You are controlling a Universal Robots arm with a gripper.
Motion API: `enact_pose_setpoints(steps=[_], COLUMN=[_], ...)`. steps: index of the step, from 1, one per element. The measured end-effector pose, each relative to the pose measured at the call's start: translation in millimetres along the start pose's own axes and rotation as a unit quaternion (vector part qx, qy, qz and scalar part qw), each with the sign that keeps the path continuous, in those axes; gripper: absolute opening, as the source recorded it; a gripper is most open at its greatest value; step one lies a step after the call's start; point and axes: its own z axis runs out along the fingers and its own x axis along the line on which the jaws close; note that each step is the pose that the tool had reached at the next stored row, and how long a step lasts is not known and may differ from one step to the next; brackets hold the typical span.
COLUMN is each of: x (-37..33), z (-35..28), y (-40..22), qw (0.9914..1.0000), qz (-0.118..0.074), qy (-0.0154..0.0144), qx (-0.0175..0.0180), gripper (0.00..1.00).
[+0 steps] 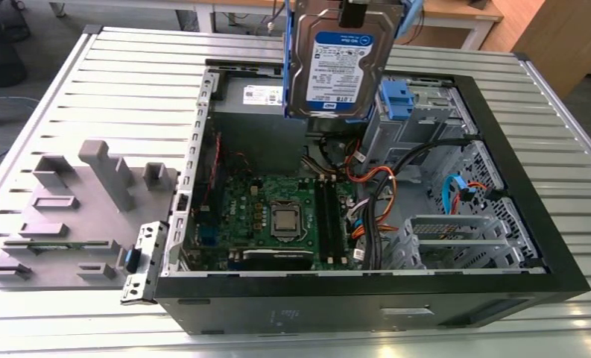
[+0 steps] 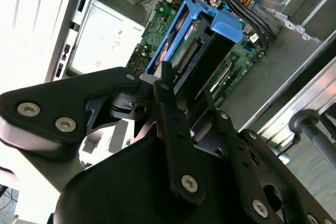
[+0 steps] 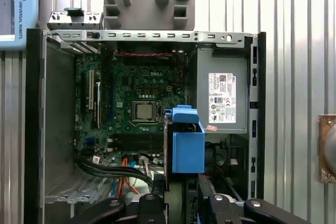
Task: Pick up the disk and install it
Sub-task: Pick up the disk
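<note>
Disk: silver metal body, white-and-blue label facing the exterior view, blue side rails. It hangs upright, clear above the open computer case, by the grey power-supply box. Pincer clamps its upper edge. Case lies on the ribbed surface.

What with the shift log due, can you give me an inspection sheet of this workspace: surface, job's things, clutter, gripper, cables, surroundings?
Surface: ribbed metal table; an open computer case lies on it.
Job's things: the disk, in blue side rails, hangs upright above the case and is not yet installed.
Clutter: grey moulded fixture on the table, at the exterior view's left of the case.
Gripper: the gripper holds the disk by its upper end.
Cables: black, orange and blue cables run loose inside the case, below the disk.
Surroundings: a handheld pendant beside the case in the first wrist view; desks and floor beyond the table.
</note>
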Motion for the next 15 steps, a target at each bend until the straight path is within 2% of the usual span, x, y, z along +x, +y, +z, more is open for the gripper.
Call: enact_pose_setpoints(steps=[15], x=[7.4], z=[2.1], y=[-0.2], qw=[1.0], qz=[0.0], qy=[0.0001], qx=[0.0], gripper=[0.35])
